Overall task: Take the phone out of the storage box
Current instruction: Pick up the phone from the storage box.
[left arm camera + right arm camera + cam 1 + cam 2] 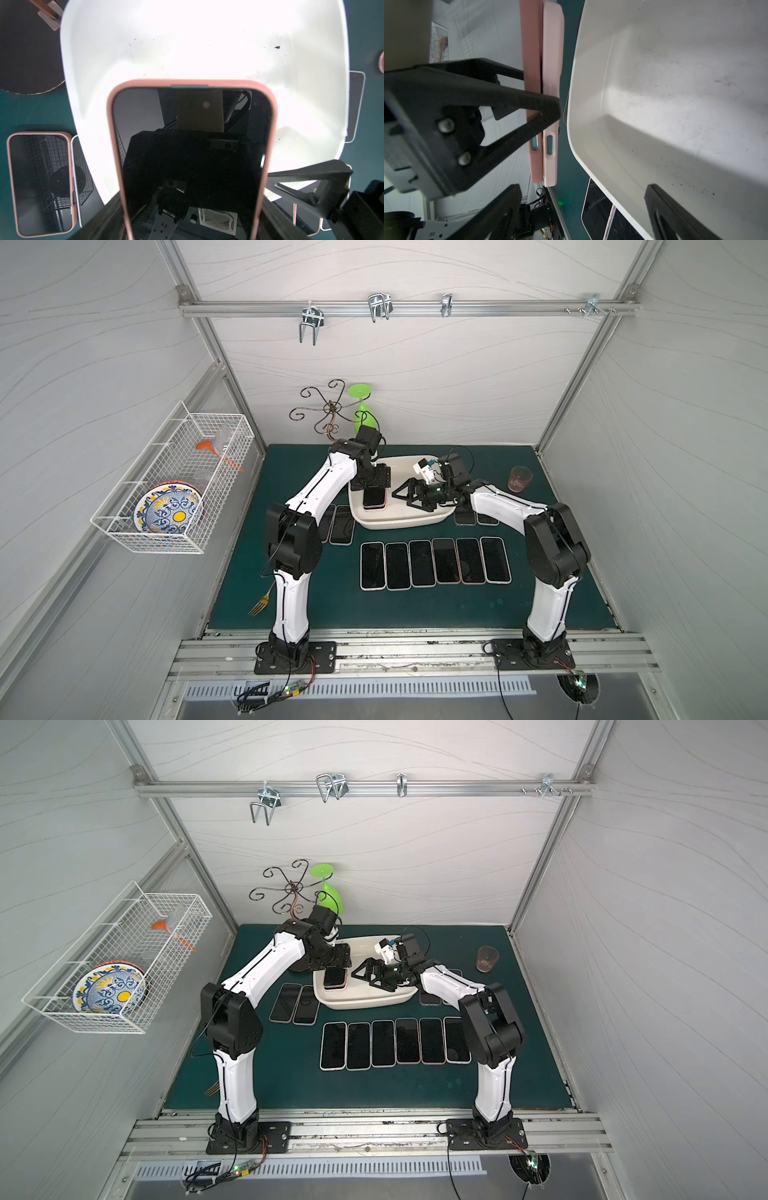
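**Between the left fingers: phone gripped, box rim ahead**

Across its short width, the slim black-screened phone in a salmon-pink case (193,145) sits pinched by the left gripper (374,490). The jaws stand fairly wide only because the phone fills them. Its long axis runs straight out ahead of the fingers (548,104), toward the arm bases. I judge it raised off the floor of the shallow cream-white plastic storage box (399,525), because the right wrist view shows dark-green table mat (570,41) between case and rim. That view also shows two pink edges stacked flat together. A second phone may be riding underneath, and I cannot tell whether the grip has both.

The right gripper (402,498) is spread to its widest and empty, over the box just beside the phone. The left arm plainly owns this move.

The box's side rim lies just outside the left fingers, and its near rim lies just past the phone's free end. Beyond the side rim, two dark phones (306,1005) lie on the mat. Beyond the near rim is a row of six dark phones (422,563). Bare mat opens only past that row, so I would lift higher before carrying.
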{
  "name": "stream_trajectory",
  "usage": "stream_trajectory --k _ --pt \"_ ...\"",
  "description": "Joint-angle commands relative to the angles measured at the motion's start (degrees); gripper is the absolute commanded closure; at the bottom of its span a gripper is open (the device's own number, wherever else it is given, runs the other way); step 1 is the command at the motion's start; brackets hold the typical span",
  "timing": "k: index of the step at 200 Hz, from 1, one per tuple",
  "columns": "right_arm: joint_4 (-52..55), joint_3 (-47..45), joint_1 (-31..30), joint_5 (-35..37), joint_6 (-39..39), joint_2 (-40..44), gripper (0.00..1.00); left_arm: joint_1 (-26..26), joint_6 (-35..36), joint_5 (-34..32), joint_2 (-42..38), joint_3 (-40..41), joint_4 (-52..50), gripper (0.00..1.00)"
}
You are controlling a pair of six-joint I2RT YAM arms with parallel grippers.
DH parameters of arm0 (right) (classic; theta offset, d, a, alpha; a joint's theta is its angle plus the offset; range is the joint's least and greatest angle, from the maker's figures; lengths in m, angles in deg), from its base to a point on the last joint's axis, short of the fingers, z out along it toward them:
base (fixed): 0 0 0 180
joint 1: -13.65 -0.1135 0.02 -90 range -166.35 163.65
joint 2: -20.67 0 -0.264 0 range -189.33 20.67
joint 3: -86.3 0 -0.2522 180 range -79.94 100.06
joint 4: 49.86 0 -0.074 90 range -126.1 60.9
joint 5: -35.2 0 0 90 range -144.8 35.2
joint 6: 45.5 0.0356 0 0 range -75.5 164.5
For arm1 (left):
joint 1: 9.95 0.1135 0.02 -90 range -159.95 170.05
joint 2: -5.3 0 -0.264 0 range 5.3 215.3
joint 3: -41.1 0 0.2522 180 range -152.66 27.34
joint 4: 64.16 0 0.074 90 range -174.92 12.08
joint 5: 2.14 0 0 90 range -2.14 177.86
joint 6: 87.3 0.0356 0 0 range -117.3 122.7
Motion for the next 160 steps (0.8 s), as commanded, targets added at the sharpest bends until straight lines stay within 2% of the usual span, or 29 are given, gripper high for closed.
stream_trajectory --k 1,78,91,120,160 --pt "1.07 -0.4 2.15 0.21 -0.13 -0.22 0.02 0.55 1.4 -1.51 4.51 -6.47 2.91 0.42" --pt "16.96 3.35 3.21 3.53 -10.35 1.27 0.02 2.96 1.38 -2.82 25.99 -23.9 -0.83 0.31" --pt "16.78 2.54 3.73 3.04 -10.53 1.94 0.01 3.23 1.42 -3.04 26.87 -23.59 -0.49 0.27" --pt "17.0 2.17 4.05 2.27 -10.71 2.66 0.01 3.59 0.93 -3.09 26.04 -20.99 1.24 0.1" --pt "16.64 1.41 4.05 1.27 -10.94 2.52 0.01 4.07 1.38 -3.8 25.3 -20.12 1.66 0.08"
